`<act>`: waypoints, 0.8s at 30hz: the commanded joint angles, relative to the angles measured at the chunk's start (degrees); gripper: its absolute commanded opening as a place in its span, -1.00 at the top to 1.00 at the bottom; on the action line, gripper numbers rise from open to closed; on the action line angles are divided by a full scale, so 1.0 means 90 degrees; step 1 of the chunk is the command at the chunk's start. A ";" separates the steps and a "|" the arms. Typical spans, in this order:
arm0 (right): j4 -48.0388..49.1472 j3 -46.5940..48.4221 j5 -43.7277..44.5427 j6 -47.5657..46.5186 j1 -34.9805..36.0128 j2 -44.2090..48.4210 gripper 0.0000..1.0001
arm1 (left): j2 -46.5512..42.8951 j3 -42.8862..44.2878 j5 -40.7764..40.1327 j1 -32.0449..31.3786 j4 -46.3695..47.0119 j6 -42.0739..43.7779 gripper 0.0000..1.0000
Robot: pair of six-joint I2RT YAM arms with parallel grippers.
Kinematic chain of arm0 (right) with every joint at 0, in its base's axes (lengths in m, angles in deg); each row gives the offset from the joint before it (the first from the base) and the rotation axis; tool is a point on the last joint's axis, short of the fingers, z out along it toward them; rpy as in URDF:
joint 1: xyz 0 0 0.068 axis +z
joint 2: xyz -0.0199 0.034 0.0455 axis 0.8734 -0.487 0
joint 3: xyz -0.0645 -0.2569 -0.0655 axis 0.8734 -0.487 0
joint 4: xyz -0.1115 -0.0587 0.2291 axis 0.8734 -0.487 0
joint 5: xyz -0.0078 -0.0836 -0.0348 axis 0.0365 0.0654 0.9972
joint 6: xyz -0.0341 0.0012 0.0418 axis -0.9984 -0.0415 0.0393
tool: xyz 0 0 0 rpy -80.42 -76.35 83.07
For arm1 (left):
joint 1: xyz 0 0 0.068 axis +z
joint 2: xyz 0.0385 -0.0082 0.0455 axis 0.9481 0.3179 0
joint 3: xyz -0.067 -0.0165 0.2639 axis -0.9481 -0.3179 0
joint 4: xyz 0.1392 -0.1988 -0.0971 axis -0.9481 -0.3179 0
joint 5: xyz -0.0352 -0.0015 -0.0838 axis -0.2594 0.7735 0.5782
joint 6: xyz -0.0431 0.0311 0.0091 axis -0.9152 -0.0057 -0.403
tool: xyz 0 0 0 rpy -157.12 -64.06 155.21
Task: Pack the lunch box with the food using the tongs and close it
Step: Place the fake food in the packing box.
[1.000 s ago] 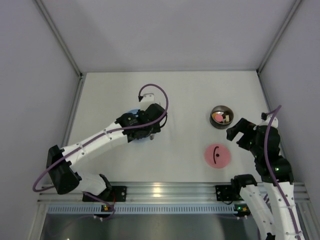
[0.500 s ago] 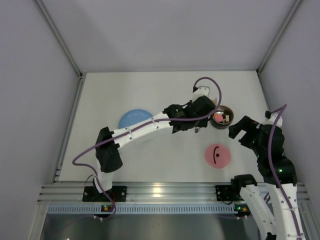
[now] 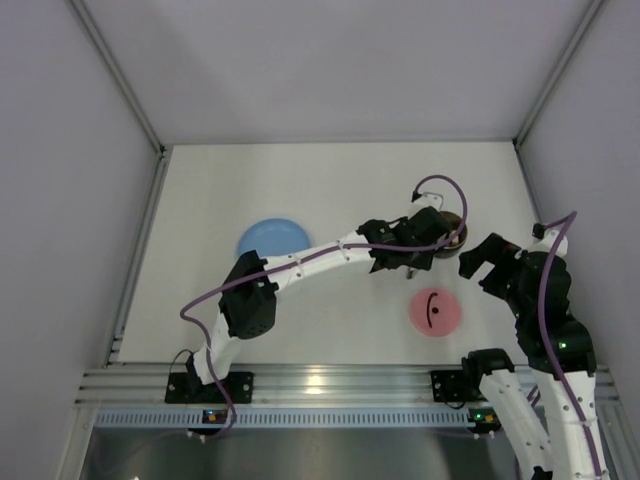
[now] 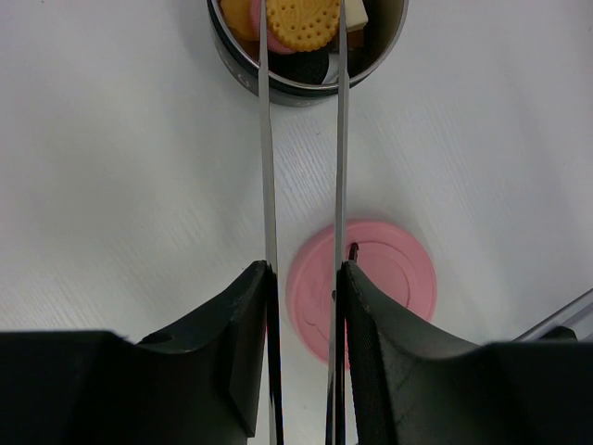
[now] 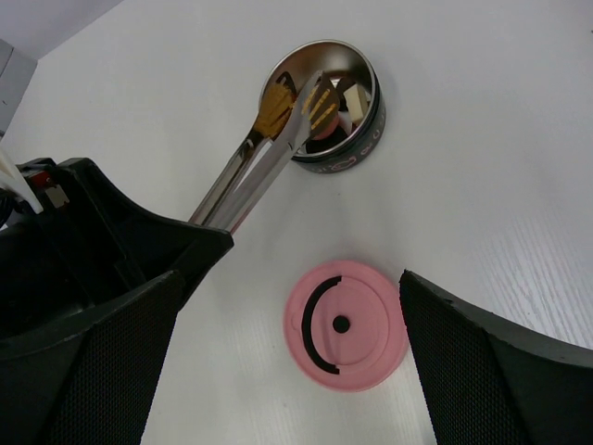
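Observation:
My left gripper point(image 4: 304, 273) is shut on the tongs point(image 4: 266, 167), whose two thin silver arms run forward to the lunch box point(image 4: 278, 89). Between the tong tips a round yellow-brown cracker point(image 4: 303, 20) hangs over the box's opening. Orange, pink and dark food pieces point(image 4: 306, 65) lie inside. In the top view my left arm reaches far right and hides most of the lunch box point(image 3: 456, 240). The pink lid point(image 3: 435, 312) lies flat in front of it. My right gripper point(image 5: 315, 264) is open above the lid point(image 5: 345, 324), near the lunch box point(image 5: 345, 153).
The light-blue plate point(image 3: 273, 238) sits at the left of the table, with no food showing on it. My right arm stands close to the right wall. A metal rail runs along the near edge.
My left arm has swung from the blue plate rightward to the lunch box, carrying the tongs. The right arm has barely shifted.

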State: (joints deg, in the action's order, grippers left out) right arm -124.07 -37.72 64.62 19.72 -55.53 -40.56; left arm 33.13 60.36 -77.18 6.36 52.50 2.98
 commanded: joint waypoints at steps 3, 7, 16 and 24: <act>-0.0043 0.0230 0.0061 -0.0096 -0.0093 0.0079 -0.99 | -0.0156 0.0356 0.0087 0.0007 0.0532 0.0179 0.22; -0.0052 0.0230 0.0051 -0.0096 -0.0093 0.0079 -0.99 | -0.0205 0.0346 0.0077 0.0007 0.0551 0.0219 0.09; -0.0042 0.0230 0.0032 -0.0096 -0.0093 0.0069 -0.99 | -0.0352 0.0346 0.0008 0.0007 0.0561 0.0326 0.03; -0.0062 0.0279 0.0051 -0.0096 -0.0093 0.0069 -0.99 | -0.0644 0.0297 -0.0284 0.0007 0.0522 0.0463 0.03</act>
State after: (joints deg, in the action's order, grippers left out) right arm -124.07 -37.72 64.62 19.74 -55.53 -40.30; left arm 32.85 60.99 -77.22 6.36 53.44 5.83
